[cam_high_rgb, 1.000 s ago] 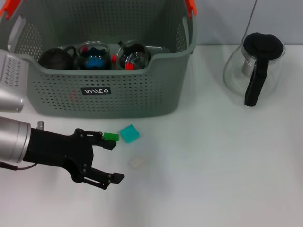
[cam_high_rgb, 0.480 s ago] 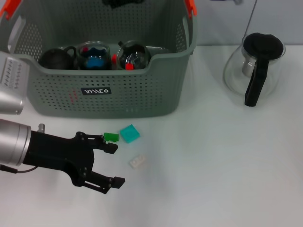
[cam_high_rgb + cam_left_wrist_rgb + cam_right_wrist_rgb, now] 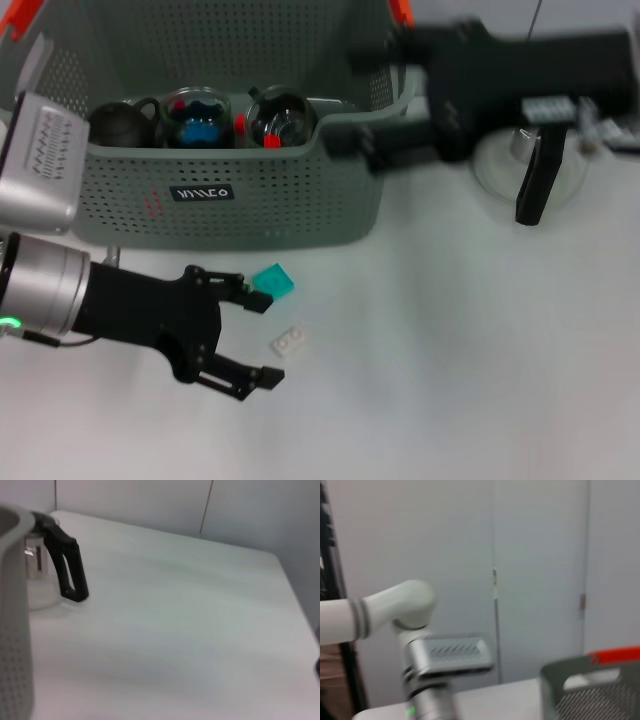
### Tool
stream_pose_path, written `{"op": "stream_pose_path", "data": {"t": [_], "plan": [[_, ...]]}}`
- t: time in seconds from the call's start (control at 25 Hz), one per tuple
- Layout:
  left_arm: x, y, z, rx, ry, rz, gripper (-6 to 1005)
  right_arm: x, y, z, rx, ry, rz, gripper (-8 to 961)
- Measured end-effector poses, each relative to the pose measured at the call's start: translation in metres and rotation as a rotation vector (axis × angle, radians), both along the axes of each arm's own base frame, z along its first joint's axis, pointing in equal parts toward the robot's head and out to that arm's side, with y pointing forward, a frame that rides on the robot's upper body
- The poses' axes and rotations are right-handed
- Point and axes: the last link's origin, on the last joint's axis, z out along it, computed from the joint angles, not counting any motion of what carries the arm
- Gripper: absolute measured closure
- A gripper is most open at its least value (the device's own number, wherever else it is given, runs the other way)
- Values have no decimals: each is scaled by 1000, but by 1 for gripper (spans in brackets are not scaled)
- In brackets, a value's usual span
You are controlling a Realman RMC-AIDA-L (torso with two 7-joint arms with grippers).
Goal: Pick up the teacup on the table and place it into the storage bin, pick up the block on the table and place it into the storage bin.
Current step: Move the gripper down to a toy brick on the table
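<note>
Head view, right gripper (image 3: 365, 150) blurred, teapot (image 3: 535, 165) half-hidden

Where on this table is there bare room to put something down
The table is bare in front of the glass teapot, right of the white block. It is crowded in front of the storage bin: the open left gripper sits by the teal block and white block.

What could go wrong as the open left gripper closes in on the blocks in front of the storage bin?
The left gripper is open among three small blocks: its upper finger hides the green block, and could nudge the teal block or white block aside. The right arm swings high near the storage bin rim and glass teapot, but it may bump them if it comes down.
</note>
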Motion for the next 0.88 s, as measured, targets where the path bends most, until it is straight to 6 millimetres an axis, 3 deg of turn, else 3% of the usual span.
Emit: {"op": "stream_pose_path", "data": {"t": [0.32, 0.36, 0.4, 0.72, 0.88], "plan": [[24, 18, -13, 6, 154, -203, 95, 66, -34, -3, -113, 93, -119, 9], [28, 20, -16, -4, 194, -243, 95, 72, -36, -4, -128, 103, -131, 9], [45, 24, -25, -33, 326, -361, 95, 83, -39, -4, -161, 111, -164, 9], [68, 34, -51, -72, 566, -576, 97, 119, -39, 5, -198, 140, -308, 9], [81, 35, -65, -102, 659, -697, 101, 126, -41, 11, -184, 175, -331, 9]]}}
